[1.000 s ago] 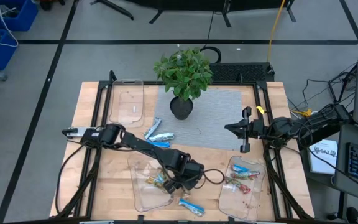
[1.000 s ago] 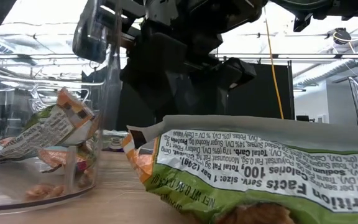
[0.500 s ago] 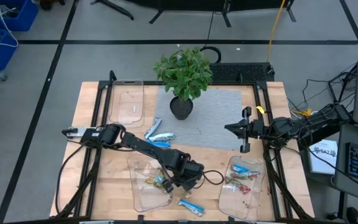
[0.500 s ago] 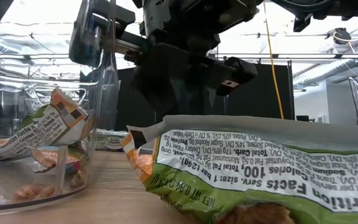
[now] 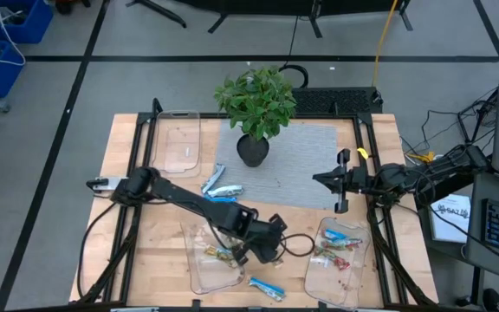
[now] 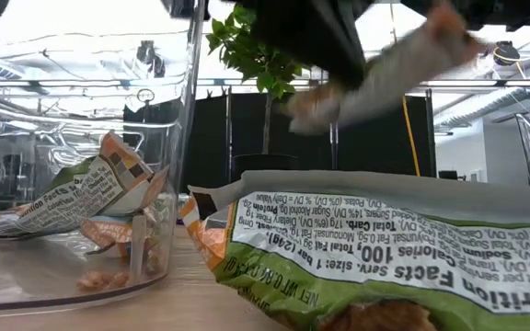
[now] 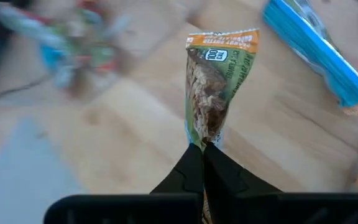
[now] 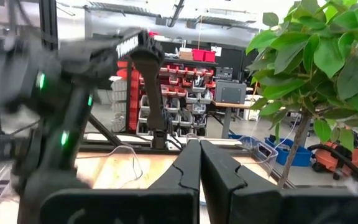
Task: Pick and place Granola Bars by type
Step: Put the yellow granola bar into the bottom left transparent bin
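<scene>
Green bar (image 7: 211, 93) pinched in shut left claw (image 7: 202, 151), lifted; some bars trayed, several left beside claw.

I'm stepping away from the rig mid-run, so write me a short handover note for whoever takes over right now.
Left gripper: shut on a green-yellow-orange bar, lifted over the wood near the front-left tray.
Right gripper: shut, holding nothing, waiting near the table's right edge.
Done: the front-left tray holds a few bars, the front-right tray several.
Left: place the held bar; three blue-white bars lie near the plant, another blue-white bar near the front edge. The back-left tray looks empty.
</scene>
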